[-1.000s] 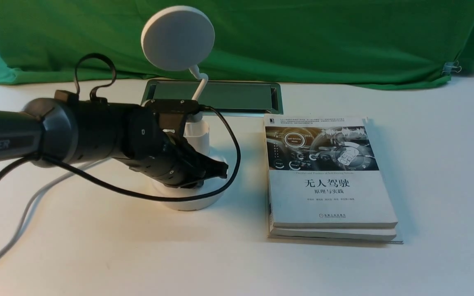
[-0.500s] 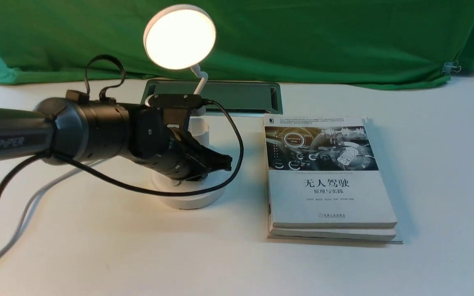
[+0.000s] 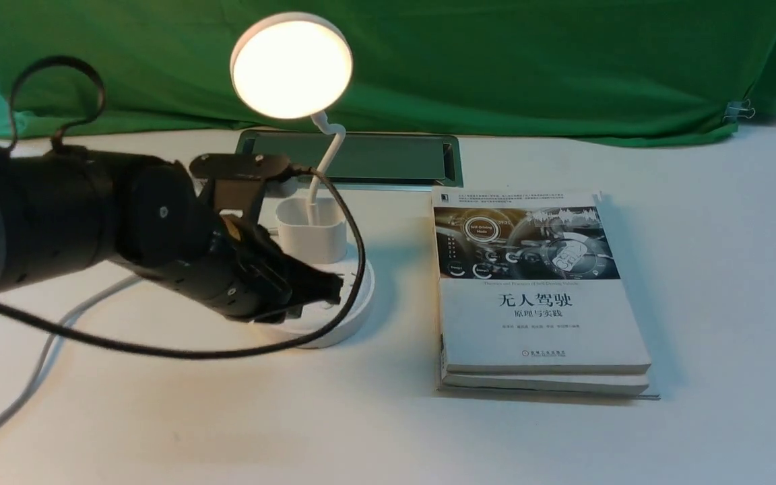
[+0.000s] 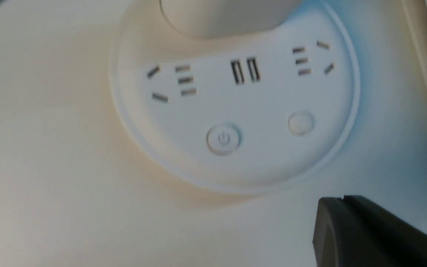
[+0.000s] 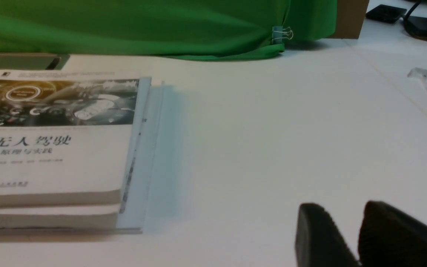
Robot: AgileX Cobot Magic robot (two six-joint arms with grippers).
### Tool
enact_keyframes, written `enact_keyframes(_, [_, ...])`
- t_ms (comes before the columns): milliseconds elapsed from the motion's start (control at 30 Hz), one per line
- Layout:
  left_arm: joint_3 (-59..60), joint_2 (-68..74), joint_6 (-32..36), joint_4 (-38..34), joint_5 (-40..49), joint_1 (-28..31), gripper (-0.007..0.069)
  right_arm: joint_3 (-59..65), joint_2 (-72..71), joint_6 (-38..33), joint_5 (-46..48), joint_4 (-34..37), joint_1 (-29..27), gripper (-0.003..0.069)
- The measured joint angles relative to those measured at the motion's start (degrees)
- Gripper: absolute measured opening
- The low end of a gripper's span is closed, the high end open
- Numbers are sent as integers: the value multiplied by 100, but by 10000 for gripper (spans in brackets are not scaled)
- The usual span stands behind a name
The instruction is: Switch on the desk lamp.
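Left arm (image 3: 91,215) stretched low, claw (image 3: 327,289) closed, by lit desk lamp (image 3: 292,64)

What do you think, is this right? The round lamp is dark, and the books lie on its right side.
Not quite. The desk lamp is lit, not dark: in the front view its round head glows warm yellow. The books do lie on its right side.

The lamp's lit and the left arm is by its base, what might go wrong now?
The left gripper hangs close to the round base of the white desk lamp; brushing the power button might switch the lamp off. The arm's black cable loops close to the thin neck and may snag it on withdrawal.
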Motion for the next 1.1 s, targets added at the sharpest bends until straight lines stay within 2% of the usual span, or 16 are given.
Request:
enact_keyframes(200, [1247,-1228,456,-531,-52,0,21,0,0,0,0,0,0,241])
enact_keyframes(300, [2002,-2708,866,-918,-320,0,21,0,0,0,0,0,0,241])
enact_keyframes(333, [2002,-2793,886,-926,-319,0,21,0,0,0,0,0,0,241])
enact_keyframes(467, [2287,-4715,1368,-986,-509,0,21,0,0,0,0,0,0,241])
enact_keyframes(600, [2380,-5688,1511,-980,-780,0,21,0,0,0,0,0,0,241])
enact_keyframes(700, [2470,-6468,1547,-838,-837,0,21,0,0,0,0,0,0,241])
enact_keyframes(867, [2504,-6965,1561,-607,-736,0,21,0,0,0,0,0,0,241])
enact_keyframes(1100, [2509,-7601,1592,180,-194,0,21,0,0,0,0,0,0,241])
